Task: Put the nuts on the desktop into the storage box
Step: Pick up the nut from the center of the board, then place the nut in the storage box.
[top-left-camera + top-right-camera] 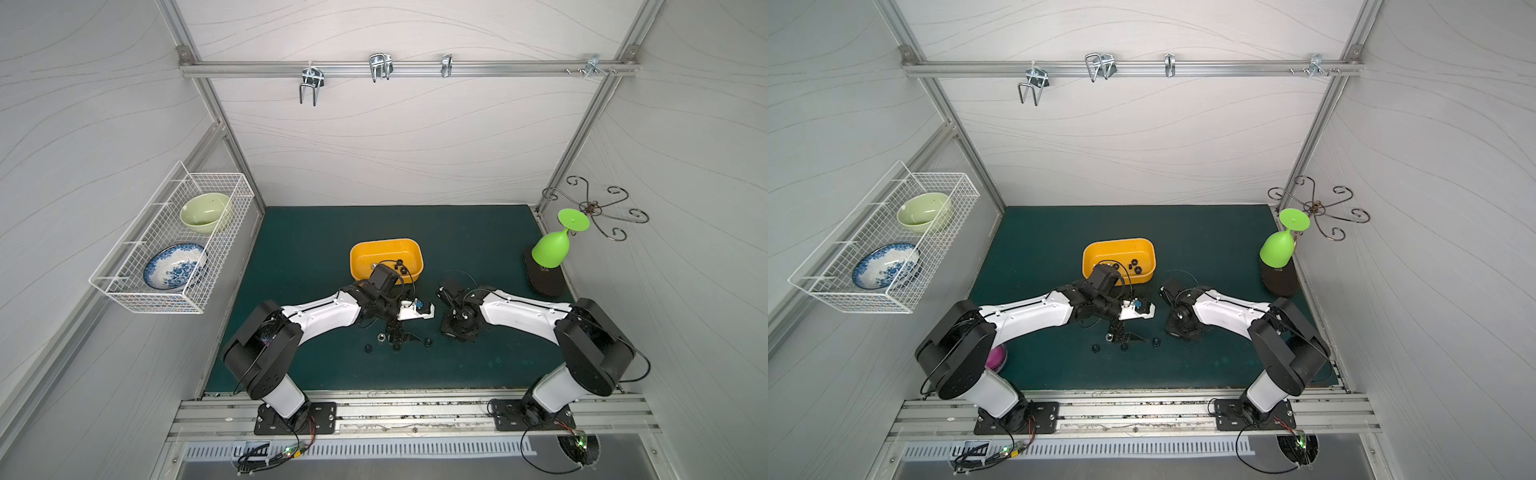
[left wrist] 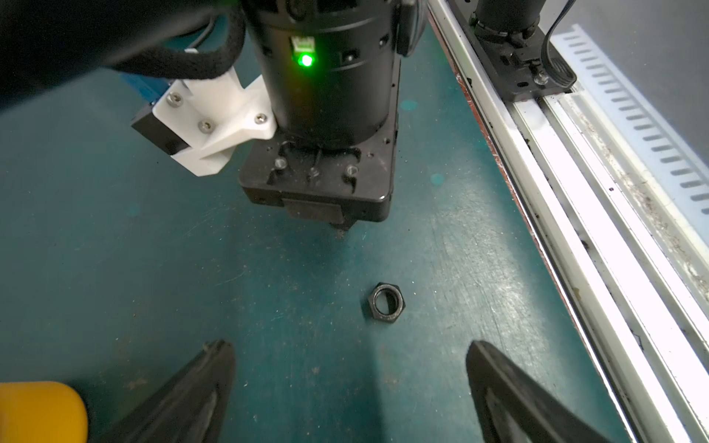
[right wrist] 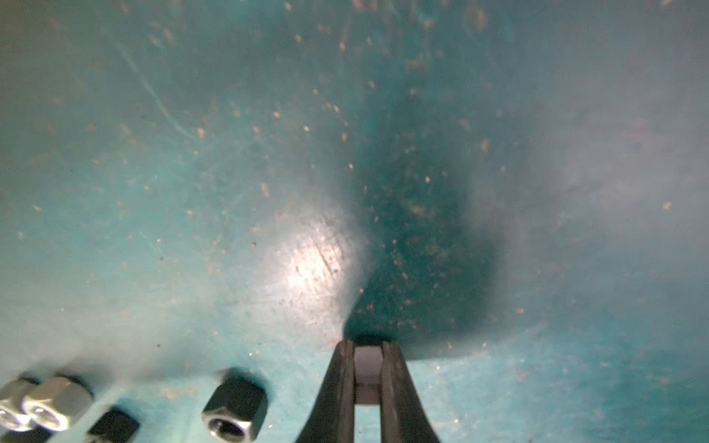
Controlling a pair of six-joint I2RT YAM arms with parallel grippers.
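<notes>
Teal-green tabletop (image 1: pixel 316 232), orange-yellow box (image 1: pixel 361 255).
The black nut (image 2: pixel 387 303) is matt, the silver nuts (image 3: pixel 57 401) shiny, and the grey nut (image 3: pixel 368 368) pale. The wire basket (image 1: pixel 124 286) is white, the bowl (image 1: pixel 205 212) pale green, the dish (image 1: pixel 174 266) white with blue flowers, and the goblet (image 1: pixel 550 249) bright green. The walls (image 1: pixel 395 145) are pale grey with wavy lines; the arms (image 1: pixel 320 311) are white and black.

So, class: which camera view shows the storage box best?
A top view: nearly the whole box shows, nuts inside, the left arm covering one corner. The left wrist view catches only a yellow corner; the right wrist view shows none of it.
</notes>
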